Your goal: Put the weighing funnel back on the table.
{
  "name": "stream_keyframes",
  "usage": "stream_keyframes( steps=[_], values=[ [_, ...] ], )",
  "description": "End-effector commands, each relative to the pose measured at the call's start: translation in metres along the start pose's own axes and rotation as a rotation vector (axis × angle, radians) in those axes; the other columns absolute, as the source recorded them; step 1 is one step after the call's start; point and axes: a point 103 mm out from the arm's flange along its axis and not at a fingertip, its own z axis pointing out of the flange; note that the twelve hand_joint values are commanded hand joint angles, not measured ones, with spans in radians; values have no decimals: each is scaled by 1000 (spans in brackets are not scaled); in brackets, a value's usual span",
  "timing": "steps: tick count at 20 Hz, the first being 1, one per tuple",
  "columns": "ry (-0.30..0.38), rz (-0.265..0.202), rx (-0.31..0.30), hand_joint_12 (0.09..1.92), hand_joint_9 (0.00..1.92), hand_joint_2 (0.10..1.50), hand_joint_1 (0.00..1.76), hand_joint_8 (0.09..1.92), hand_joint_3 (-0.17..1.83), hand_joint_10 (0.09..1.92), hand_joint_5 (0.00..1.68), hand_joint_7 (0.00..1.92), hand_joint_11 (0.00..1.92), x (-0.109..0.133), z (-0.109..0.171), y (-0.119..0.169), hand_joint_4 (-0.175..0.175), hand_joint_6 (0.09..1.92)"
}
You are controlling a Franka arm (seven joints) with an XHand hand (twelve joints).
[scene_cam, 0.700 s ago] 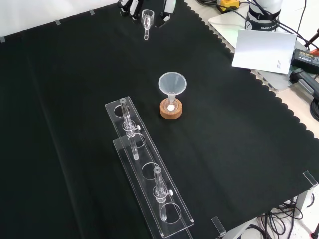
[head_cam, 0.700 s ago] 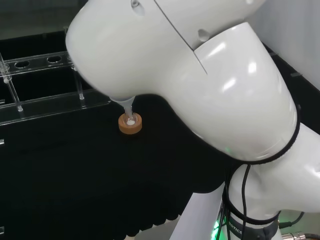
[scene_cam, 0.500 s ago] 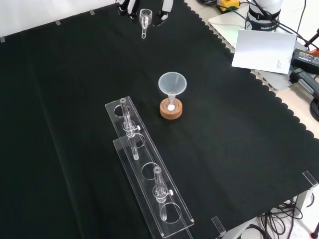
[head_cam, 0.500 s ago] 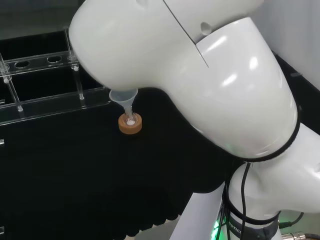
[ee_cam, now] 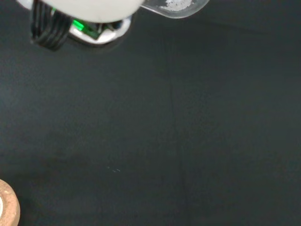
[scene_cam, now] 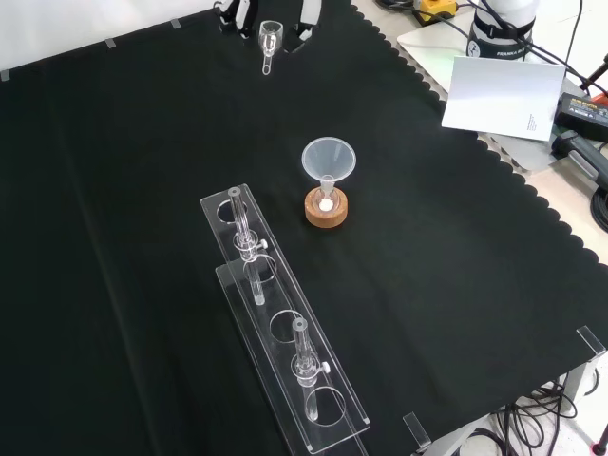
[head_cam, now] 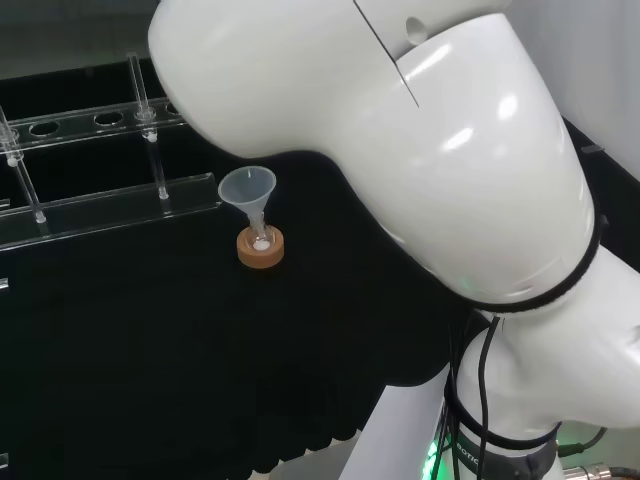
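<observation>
In the front view the hand (scene_cam: 306,13) reaches in at the top edge, with dark fingers on either side of the weighing funnel (scene_cam: 270,42). This small clear scoop hangs stem down above the black cloth (scene_cam: 114,190), and the hand is shut on it. The wrist view shows the weighing funnel (ee_cam: 176,5) close up with white specks inside, beside a blurred white part of the hand (ee_cam: 84,7). The big funnel (scene_cam: 329,161) stands mouth up in a small flask on a cork ring (scene_cam: 327,209), well clear of the hand.
A clear tube rack (scene_cam: 280,328) with two tubes lies on the cloth in front of the funnel in the front view. The funnel (head_cam: 248,190), cork ring (head_cam: 260,248) and rack (head_cam: 90,170) also show in the head view, left of the arm's white link (head_cam: 400,150). A white sheet (scene_cam: 499,95) lies beyond the scalloped cloth edge.
In the front view the hand has carried the weighing funnel a little left. In the head view the arm's link has risen, uncovering the big funnel's mouth.
</observation>
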Motion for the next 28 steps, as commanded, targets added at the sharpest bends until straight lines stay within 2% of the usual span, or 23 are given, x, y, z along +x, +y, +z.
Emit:
stream_keyframes(
  steps=[1,10,20,28],
  values=[
    [37,-20,17,1055,900,688,1108,671,627,336,1221,544,777,-4,13,25,175,754],
    [52,-39,63,1055,900,688,1108,671,627,336,1221,544,776,-7,47,70,175,755],
    [-2,-76,97,1055,900,688,1108,672,627,336,1221,545,776,31,88,108,175,755],
    [-13,-88,71,1055,902,686,1110,673,628,337,1223,548,776,50,119,128,175,753]
  ],
)
